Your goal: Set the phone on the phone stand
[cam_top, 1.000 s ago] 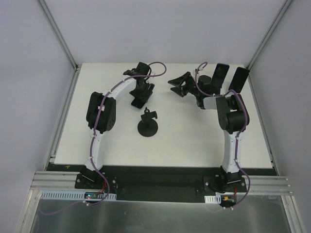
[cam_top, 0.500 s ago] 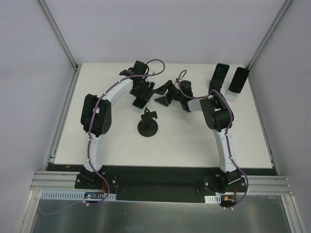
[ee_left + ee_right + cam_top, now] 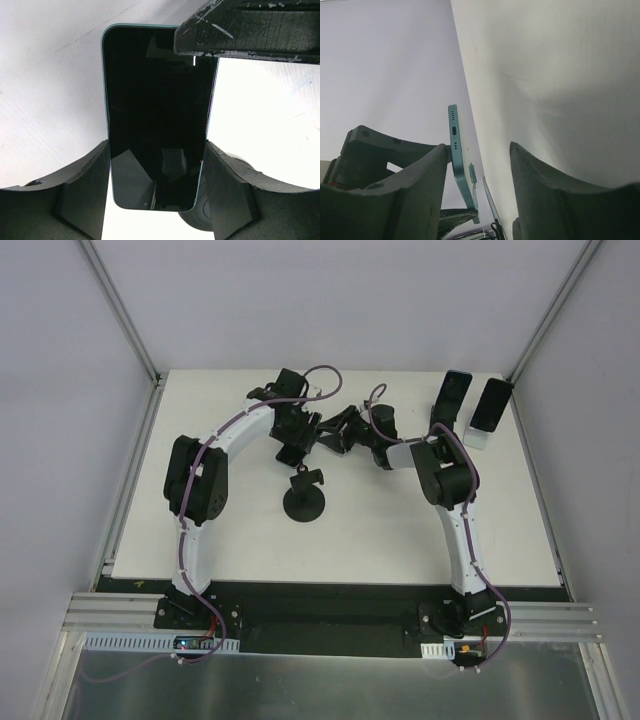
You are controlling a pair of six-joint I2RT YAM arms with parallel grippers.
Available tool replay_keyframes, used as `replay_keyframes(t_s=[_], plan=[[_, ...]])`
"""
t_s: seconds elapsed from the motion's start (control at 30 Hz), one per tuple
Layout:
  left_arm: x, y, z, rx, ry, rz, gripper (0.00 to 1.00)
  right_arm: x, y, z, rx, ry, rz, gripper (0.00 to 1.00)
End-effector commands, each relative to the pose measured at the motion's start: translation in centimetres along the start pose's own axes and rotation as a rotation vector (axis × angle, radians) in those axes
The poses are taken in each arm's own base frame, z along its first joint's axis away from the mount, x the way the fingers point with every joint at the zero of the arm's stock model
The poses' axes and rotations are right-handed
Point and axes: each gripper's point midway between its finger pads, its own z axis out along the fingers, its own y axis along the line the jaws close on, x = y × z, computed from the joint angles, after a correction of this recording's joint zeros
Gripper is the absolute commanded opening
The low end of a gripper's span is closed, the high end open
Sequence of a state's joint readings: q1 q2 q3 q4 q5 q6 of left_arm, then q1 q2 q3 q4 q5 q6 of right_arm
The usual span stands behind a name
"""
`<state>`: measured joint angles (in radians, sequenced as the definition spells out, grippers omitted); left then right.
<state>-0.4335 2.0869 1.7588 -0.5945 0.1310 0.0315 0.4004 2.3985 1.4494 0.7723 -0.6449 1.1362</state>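
Beyond the black phone stand point(image 3: 303, 502) on the white table point(image 3: 400, 530), the green-edged phone point(image 3: 155, 110) is clamped by its long sides in the left gripper point(image 3: 156, 150), while its ported end is straddled by the right gripper point(image 3: 477, 146), jaws parted, one finger clear.

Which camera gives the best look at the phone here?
Left wrist: the phone fills the frame, screen toward the camera, gripped by the left hand. Right wrist shows only its thin edge with the charging port. Top external shows just a small dark shape, mostly hidden.
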Motion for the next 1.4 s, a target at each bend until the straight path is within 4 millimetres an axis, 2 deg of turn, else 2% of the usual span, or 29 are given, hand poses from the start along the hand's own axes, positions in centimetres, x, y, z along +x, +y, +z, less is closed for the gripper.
replay_keyframes(t_s=[0.0, 0.1, 0.37, 0.5, 0.53, 0.6, 0.67, 0.7, 0.73, 0.77, 0.8, 0.83, 0.87, 0.9, 0.93, 0.97, 1.0, 1.03, 1.07, 1.1, 1.13, 1.17, 1.2, 1.23, 1.27, 1.3, 1.33, 1.37], plan=[[-3.8, -1.7, -2.3, 0.036, -0.124, 0.015, 0.00, 0.4, 3.6, 0.6, -0.110, 0.022, -0.024, 0.50], [-4.0, -1.8, -2.2, 0.036, -0.125, 0.018, 0.00, 0.4, 4.4, 0.6, -0.137, 0.033, -0.020, 0.38], [-4.5, -2.2, -1.6, 0.044, -0.129, 0.010, 0.00, 0.7, 5.9, -0.1, -0.198, 0.039, -0.005, 0.19], [-5.1, -2.7, -2.0, 0.057, -0.143, -0.025, 0.00, 0.6, 7.5, -0.9, -0.249, 0.028, -0.011, 0.01], [-5.2, -2.8, -2.2, 0.058, -0.149, -0.035, 0.00, 0.4, 7.9, -1.1, -0.264, 0.017, -0.020, 0.01], [-5.5, -2.8, -2.8, 0.051, -0.163, -0.069, 0.21, 0.0, 8.8, -1.8, -0.278, -0.002, -0.033, 0.01], [-6.1, -2.7, -4.1, 0.033, -0.195, -0.090, 0.46, -0.9, 9.7, -2.6, -0.297, -0.034, -0.046, 0.01], [-5.9, -2.5, -4.5, 0.018, -0.200, -0.118, 0.52, -2.1, 10.6, -3.6, -0.311, -0.064, -0.055, 0.01], [-6.7, -2.3, -6.3, 0.000, -0.243, -0.129, 0.55, -2.9, 10.9, -4.2, -0.315, -0.091, -0.059, 0.01], [-6.8, -2.2, -7.2, -0.012, -0.259, -0.142, 0.59, -3.6, 11.2, -4.9, -0.319, -0.115, -0.079, 0.01], [-6.5, -2.1, -7.8, -0.025, -0.268, -0.170, 0.67, -5.3, 12.3, -6.5, -0.334, -0.162, -0.101, 0.01], [-7.1, -2.2, -10.4, -0.031, -0.323, -0.183, 0.70, -6.1, 11.6, -7.3, -0.311, -0.197, -0.094, 0.01], [-7.2, -1.8, -11.6, -0.056, -0.351, -0.198, 0.72, -6.8, 11.6, -8.2, -0.301, -0.223, -0.100, 0.01], [-6.7, -1.9, -12.2, -0.055, -0.358, -0.233, 0.77, -7.9, 12.8, -10.0, -0.311, -0.266, -0.137, 0.01], [-7.0, -1.5, -15.0, -0.081, -0.419, -0.259, 0.79, -8.3, 12.7, -10.8, -0.295, -0.286, -0.143, 0.01], [-7.1, -1.3, -16.2, -0.093, -0.450, -0.279, 0.82, -8.4, 11.8, -11.5, -0.267, -0.298, -0.140, 0.01], [-6.4, -1.1, -16.7, -0.097, -0.457, -0.324, 0.86, -8.8, 13.0, -13.1, -0.267, -0.325, -0.193, 0.01], [-6.3, -1.4, -18.9, -0.089, -0.504, -0.349, 0.93, -8.9, 12.5, -13.7, -0.233, -0.333, -0.184, 0.01], [-6.2, -1.5, -19.8, -0.082, -0.527, -0.373, 0.96, -8.5, 11.4, -14.3, -0.199, -0.340, -0.174, 0.01], [-5.2, -1.8, -19.7, -0.060, -0.519, -0.415, 0.97, -8.5, 12.8, -15.8, -0.209, -0.362, -0.207, 0.01], [-5.0, -2.3, -21.7, -0.030, -0.560, -0.435, 0.98, -8.1, 12.4, -16.3, -0.184, -0.365, -0.226, 0.01], [-3.6, -2.9, -21.1, 0.005, -0.535, -0.447, 0.98, -7.7, 12.5, -16.9, -0.175, -0.373, -0.232, 0.01], [-3.8, -4.5, -21.7, 0.103, -0.555, -0.462, 0.97, -6.5, 12.9, -18.3, -0.176, -0.382, -0.245, 0.01], [-3.3, -5.7, -23.5, 0.171, -0.588, -0.465, 0.97, -5.9, 12.8, -18.9, -0.165, -0.392, -0.272, 0.01], [-3.0, -6.5, -23.8, 0.224, -0.600, -0.473, 0.96, -5.1, 13.0, -19.4, -0.155, -0.397, -0.287, 0.01], [-2.3, -7.3, -23.0, 0.288, -0.605, -0.509, 0.96, -3.4, 14.0, -20.6, -0.160, -0.398, -0.317, 0.01], [-1.9, -9.3, -25.3, 0.417, -0.651, -0.483, 0.95, -2.5, 13.9, -21.1, -0.139, -0.401, -0.321, 0.01], [0.1, -9.9, -23.2, 0.478, -0.615, -0.505, 0.93, -1.8, 14.1, -21.7, -0.137, -0.409, -0.342, 0.01]])
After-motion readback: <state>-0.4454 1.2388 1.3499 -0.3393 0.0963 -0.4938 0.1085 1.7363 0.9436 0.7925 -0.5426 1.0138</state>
